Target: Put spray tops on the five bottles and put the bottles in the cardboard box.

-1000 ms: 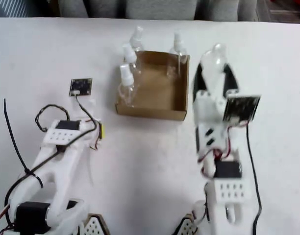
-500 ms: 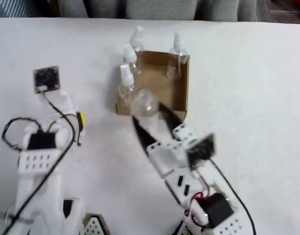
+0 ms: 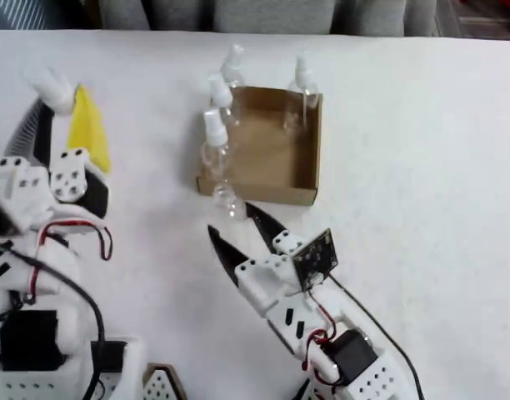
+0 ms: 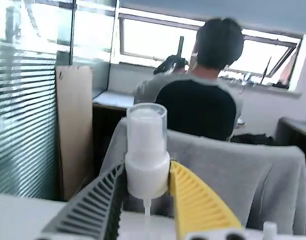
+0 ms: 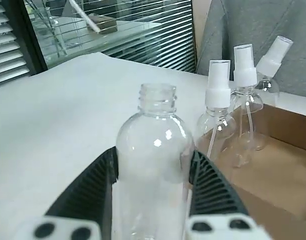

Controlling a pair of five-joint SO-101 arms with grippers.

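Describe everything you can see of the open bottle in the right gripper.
The bottle is clear and plastic-looking, with a round shoulder and a threaded open neck, no spray top. It looks empty and is upright, clamped at its body between the black jaws of the right gripper, just outside the near wall of the cardboard box.

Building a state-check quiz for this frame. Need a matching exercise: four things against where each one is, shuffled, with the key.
Things
1. spray top
2. uncapped bottle
3. four capped bottles
4. cardboard box

Places
A. on the table, open side up
B. upright in the right gripper, just in front of the box
C. clamped in the left gripper
D. standing inside the box

Pairs: 1-C, 2-B, 3-D, 4-A
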